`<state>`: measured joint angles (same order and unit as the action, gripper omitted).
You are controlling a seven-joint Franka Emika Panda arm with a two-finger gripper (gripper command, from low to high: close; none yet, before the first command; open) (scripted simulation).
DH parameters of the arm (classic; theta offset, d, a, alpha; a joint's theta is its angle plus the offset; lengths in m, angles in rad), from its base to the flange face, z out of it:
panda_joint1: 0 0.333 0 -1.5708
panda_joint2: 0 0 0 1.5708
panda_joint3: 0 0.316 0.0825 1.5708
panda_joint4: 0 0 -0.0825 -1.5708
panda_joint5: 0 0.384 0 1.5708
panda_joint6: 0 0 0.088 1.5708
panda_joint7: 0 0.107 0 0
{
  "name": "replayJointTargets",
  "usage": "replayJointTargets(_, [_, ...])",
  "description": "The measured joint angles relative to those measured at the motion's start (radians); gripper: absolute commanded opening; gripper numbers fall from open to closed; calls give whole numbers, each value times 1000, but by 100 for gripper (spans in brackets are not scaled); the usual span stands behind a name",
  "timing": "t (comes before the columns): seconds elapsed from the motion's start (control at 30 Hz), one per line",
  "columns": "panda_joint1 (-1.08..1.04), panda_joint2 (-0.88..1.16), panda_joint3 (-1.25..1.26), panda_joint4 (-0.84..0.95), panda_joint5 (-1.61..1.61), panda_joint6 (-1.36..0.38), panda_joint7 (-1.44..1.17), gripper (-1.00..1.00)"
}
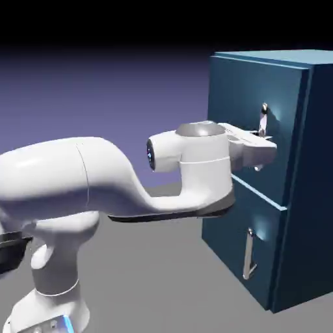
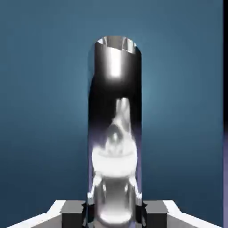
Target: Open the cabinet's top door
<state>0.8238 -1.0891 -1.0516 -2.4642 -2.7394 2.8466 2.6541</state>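
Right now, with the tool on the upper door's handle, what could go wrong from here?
The polished silver bar handle is smooth and rounded, so the white two-finger tool, closed on it, might slide along it during the pull. The flat dark-blue upper door looks shut; if it swings on a hinge, a straight pull could twist the grip loose.

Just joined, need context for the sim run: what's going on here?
The robot arm is at the cabinet, its hand closed on the upper door's handle, with a fingertip on each side. The upper door looks shut. The lower door also looks shut, and nothing is touching its handle. Pulling the upper door open is probably next.
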Motion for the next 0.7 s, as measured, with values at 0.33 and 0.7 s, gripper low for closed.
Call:
replayJointTargets(0.33, [-357, -67, 319, -304, 272, -215, -35, -100])
replayJointTargets(0.7, [-567, -247, 715, -533, 728, -429, -149, -100])
